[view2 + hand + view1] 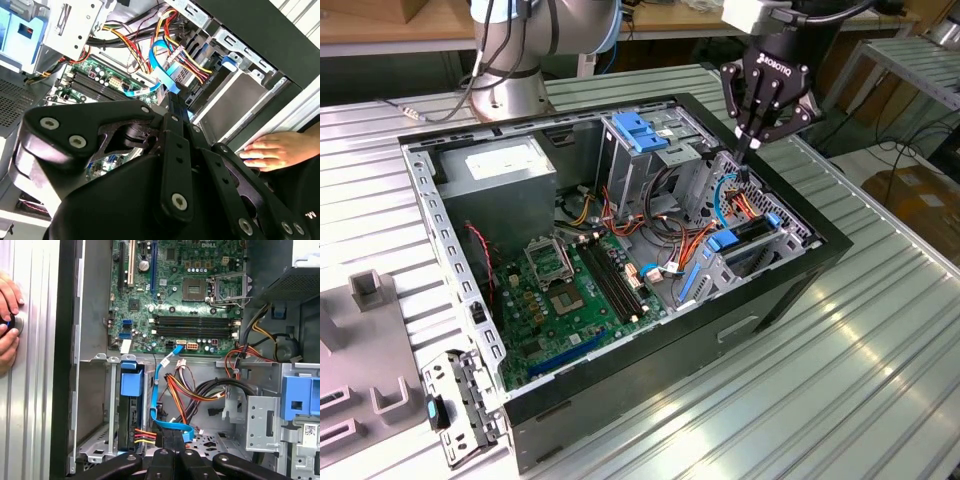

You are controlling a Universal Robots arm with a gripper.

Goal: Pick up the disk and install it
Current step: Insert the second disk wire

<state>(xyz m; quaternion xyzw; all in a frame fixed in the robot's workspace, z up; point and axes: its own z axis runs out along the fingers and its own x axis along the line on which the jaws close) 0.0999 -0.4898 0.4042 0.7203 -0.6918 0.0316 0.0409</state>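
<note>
Hand (757, 148) closed, gripping nothing — hovers just above the disk (131, 422), seated in its bay.

In the exterior view the open computer case (800, 275) lies at the middle of the frame on the table (880, 380). Inside it, the power supply (510, 170) sits upper left, the drive cage (645, 140) just right of it, and the motherboard (575, 295) below both. The disk (752, 235) sits in the bay at the case's right side, right of the motherboard. My claw (752, 150) hangs above that bay. My arm's base (510, 90) stands behind the case, upper left.
</note>
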